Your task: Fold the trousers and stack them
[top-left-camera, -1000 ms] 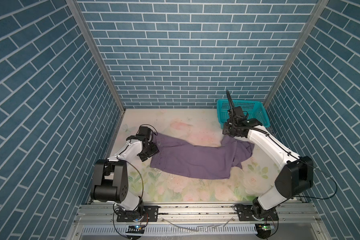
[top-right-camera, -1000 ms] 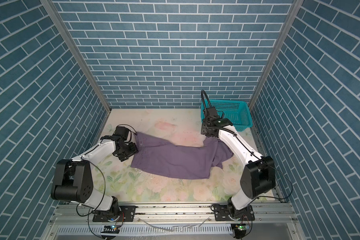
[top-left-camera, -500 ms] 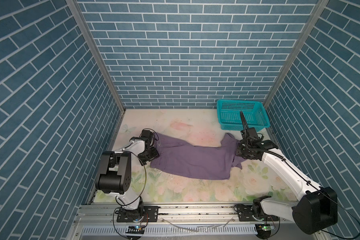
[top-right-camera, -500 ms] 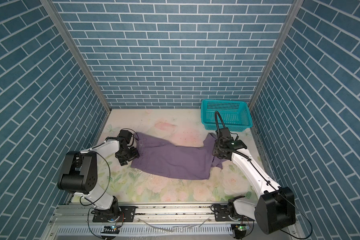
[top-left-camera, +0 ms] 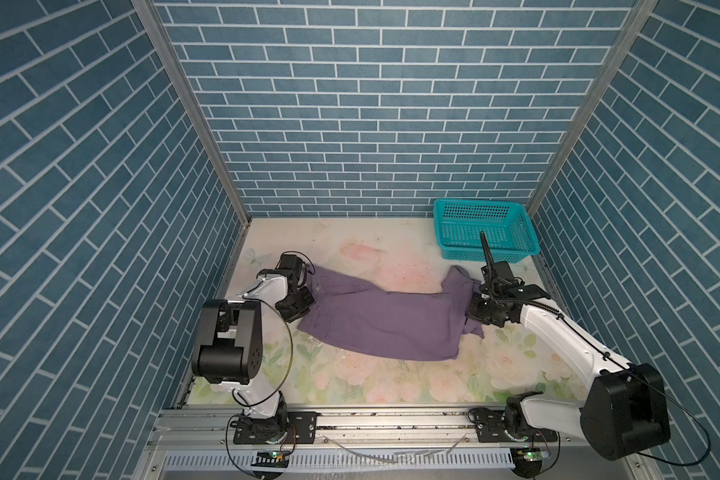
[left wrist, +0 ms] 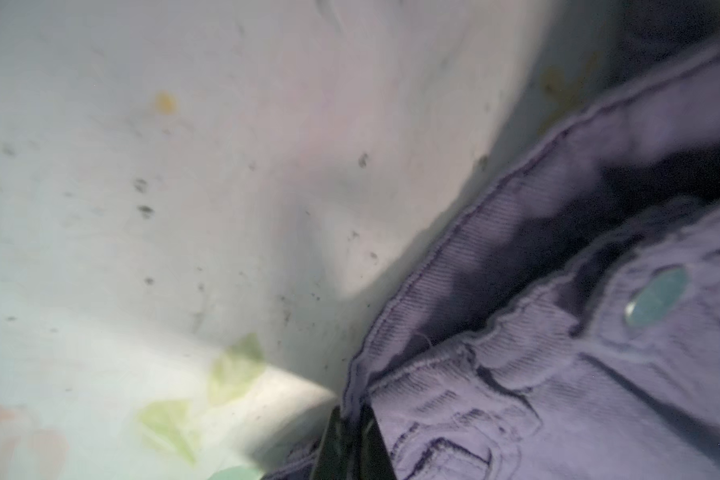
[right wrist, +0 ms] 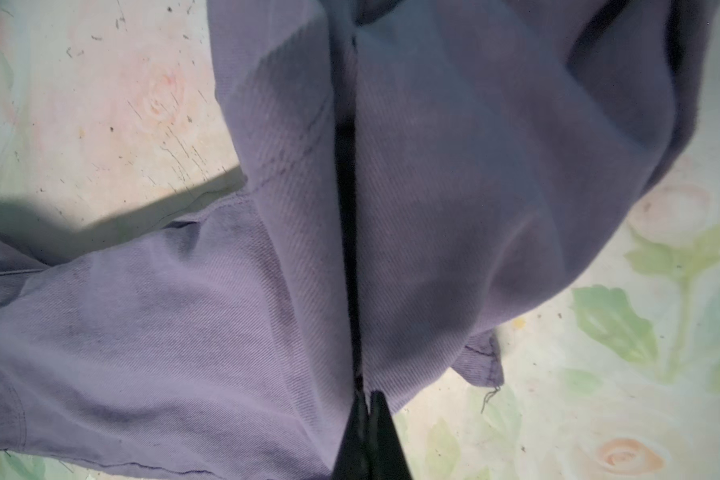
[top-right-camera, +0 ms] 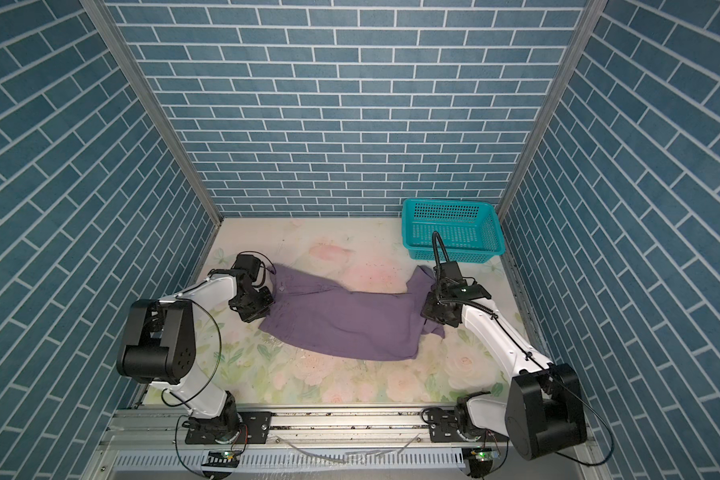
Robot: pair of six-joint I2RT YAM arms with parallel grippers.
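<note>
Across the middle of the floral tabletop (top-left-camera: 391, 382): one pair of muted-purple trousers (top-left-camera: 383, 324), laid lengthwise from left to right. The waist end is at the left. The leg ends are at the right, where the cloth bunches and turns toward the far side, near but apart from a teal mesh basket (top-left-camera: 458, 249) in the far right corner. The legs appear to lie one upon the other as a single broad band, which suggests the lengthwise fold is made and the crosswise fold is not. Left claw (top-left-camera: 303, 311): set low at the waist end and clenched. In the left wrist view its fingertips (left wrist: 352, 440) meet on the stitched edge of the waistband (left wrist: 454, 266), close to a pale button (left wrist: 655, 299), so it is grasping the trousers there. Right claw (top-left-camera: 476, 311): raised above the tabletop at the bunched leg end and likewise clenched. In the right wrist view its fingertips (right wrist: 368, 415) close together above the leg cloth, with nothing between them. Reason for the arrangement, as a judgement: a hold at each end of the band would let the two arms lift and tension the garment together, or carry one end over the other. Soft cloth sags between grips, and the loose hem at the right may trail.
</note>
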